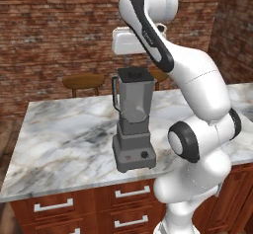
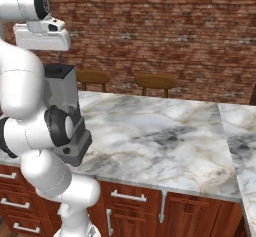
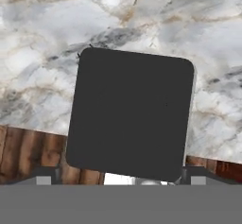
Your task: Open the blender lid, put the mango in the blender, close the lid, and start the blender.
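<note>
Brick walling filled the background of both base views, with two round wooden stools [image 2: 155, 81] standing behind a marble worktop [image 1: 64, 134] that ran across the middle of each frame above red-brown drawer fronts.

The blender [image 1: 132, 124] stood near the front edge of the worktop, at the centre of the left base view and at the left of the right base view, partly hidden there by the arm. Its red button and black knob faced the base cameras. The blender lid [image 3: 130, 112] was seated on the jar rim; in the hand view it appeared as a dark rounded square at frame centre, seen from directly above.

The end effector [image 1: 127, 55] hung above the jar, just over the lid, at the upper centre of the left base view. Its finger tips showed at the bottom corners of the hand view, spread wide apart; nothing appeared to be pinched between them.

Judged from this, the lid had already been opened and closed again, and starting the blender was not yet done. The next move called for leaving the lid on and a descent to the front of the blender base to press its button.
</note>
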